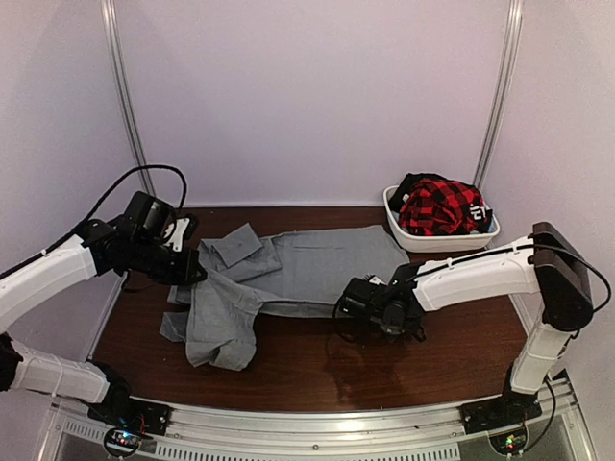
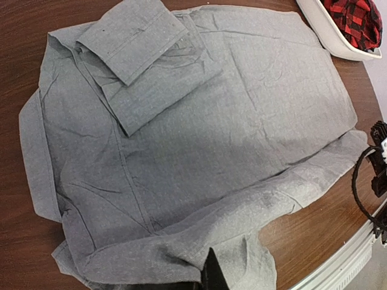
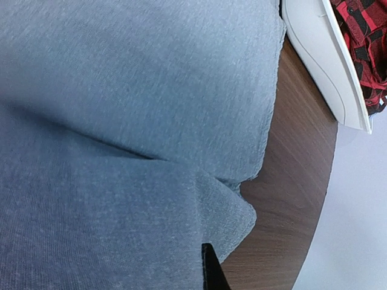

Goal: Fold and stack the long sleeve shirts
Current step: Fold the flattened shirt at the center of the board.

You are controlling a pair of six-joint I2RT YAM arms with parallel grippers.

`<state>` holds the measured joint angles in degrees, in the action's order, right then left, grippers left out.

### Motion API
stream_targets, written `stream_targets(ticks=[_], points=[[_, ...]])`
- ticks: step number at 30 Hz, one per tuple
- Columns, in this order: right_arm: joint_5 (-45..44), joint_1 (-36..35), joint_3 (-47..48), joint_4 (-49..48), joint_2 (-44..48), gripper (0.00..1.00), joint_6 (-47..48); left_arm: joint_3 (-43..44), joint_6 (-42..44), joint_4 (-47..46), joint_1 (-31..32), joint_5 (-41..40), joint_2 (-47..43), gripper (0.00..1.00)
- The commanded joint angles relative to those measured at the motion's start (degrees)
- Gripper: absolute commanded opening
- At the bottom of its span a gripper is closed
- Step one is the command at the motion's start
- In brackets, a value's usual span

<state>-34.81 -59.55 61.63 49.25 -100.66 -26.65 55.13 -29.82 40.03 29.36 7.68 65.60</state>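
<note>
**While both grippers are clamped on the grey shirt, the fold can go wrong by a slipped or uneven grip**

Where the brown table (image 1: 317,370) is seen from above, most of its left and middle is taken up by the long sleeve shirt (image 1: 317,264), which is spread out in plain light grey. Its body is laid flat towards the back, while the part nearest the left front is bunched and hangs in folds. A white basket (image 1: 423,240) is set at the back right corner, just beside the shirt's far edge, and a red and black plaid garment (image 1: 437,206) is piled in it. One sleeve (image 1: 235,245) is doubled back over the shirt's upper left, its cuff lying on top.

The left gripper (image 1: 189,271) is closed on the shirt's left edge. In the left wrist view, cloth is gathered round the single dark finger that shows. The right gripper (image 1: 354,303) is closed on the near right edge, and in its own view the cloth is drawn up into a ridge at the fingers.

From here, several failures can be expected. Only a thin lip of cloth seems to be pinched on the right, so it could slip out once tension is applied. If the two edges are raised unevenly, the body would be dragged askew. The doubled sleeve could also be shaken loose, and the bunched front left part may be carried into the fold as a lump.
</note>
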Motion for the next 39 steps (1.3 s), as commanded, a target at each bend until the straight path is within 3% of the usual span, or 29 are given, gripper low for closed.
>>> stream_targets(ticks=[1, 11, 17, 28, 39], points=[[-2.5, 3.2, 3.7, 0.3, 0.9, 0.00, 5.1, -0.5, 2.6, -5.5, -2.5, 2.2, 2.3, 0.00], [-1.2, 9.6, 9.9, -2.2, -3.5, 0.00, 13.3, -0.8, 4.4, -8.5, -4.9, 3.3, 7.9, 0.00], [-0.4, 12.5, 12.8, -4.1, -7.6, 0.06, 16.5, -1.7, 5.2, -10.3, -5.9, 3.1, 10.9, 0.00], [-0.4, 17.0, 19.3, -6.4, -14.1, 0.31, 20.8, -1.3, 6.0, -13.3, -7.1, 2.7, 17.3, 0.01], [-0.1, 19.7, 20.0, -7.8, -14.4, 0.46, 20.9, -1.3, 6.1, -14.6, -8.4, 0.3, 22.1, 0.14]])
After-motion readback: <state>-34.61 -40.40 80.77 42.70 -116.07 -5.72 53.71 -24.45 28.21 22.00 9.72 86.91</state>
